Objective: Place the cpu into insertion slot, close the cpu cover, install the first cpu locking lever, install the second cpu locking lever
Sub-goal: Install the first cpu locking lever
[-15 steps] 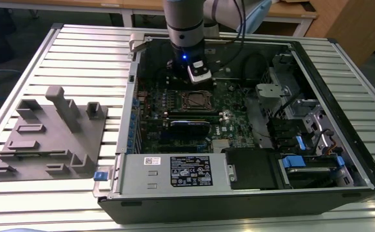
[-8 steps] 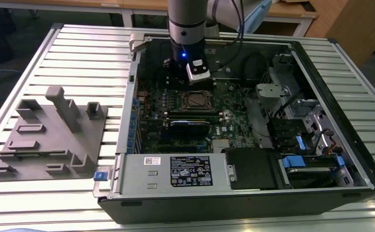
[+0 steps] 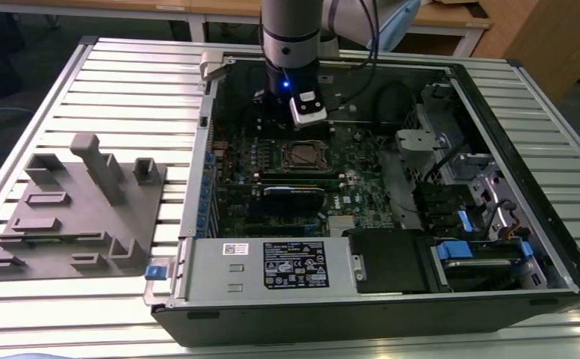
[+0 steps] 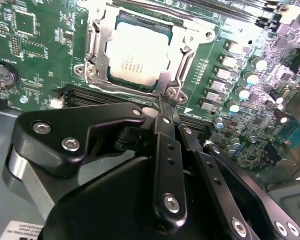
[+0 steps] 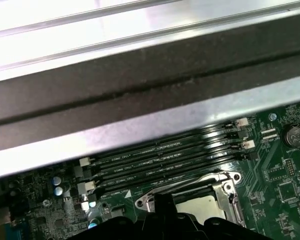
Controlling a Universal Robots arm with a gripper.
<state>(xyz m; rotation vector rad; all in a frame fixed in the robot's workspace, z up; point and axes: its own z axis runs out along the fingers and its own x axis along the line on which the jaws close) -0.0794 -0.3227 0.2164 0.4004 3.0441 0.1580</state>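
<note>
A: What does the exterior view give you?

B: The open case (image 3: 370, 202) lying on a ribbed metal table (image 3: 120, 75). At nine o'clock from the case, close beside it, sits a grey fixture (image 3: 75, 213). Wooden desks stand at the far edge of the room. The arm (image 3: 295, 30) comes down at twelve o'clock of the socket (image 3: 303, 155), and the gripper (image 3: 305, 120) hangs just above the board (image 3: 360, 172).

A: And the chip?

B: That needs the second wrist view. There the cpu (image 4: 137, 55) lies flat in its socket (image 4: 182, 67), dull silver top with faint print. The cover (image 4: 190, 37), a bright metal frame, sits down around it, its edges overlapping the chip's rim.

A: Fingers?

B: Black, drawn together to a narrow tip (image 4: 166, 107), holding nothing. That tip sits at six o'clock of the frame, just beside a small screw tab.

A: The first wrist view?

B: The case wall (image 5: 140, 85), then long black memory slots (image 5: 165, 160) beside the socket, the chip (image 5: 202, 205) pale inside the frame (image 5: 225, 187), and the dark gripper (image 5: 162, 207) tip close by.
</note>
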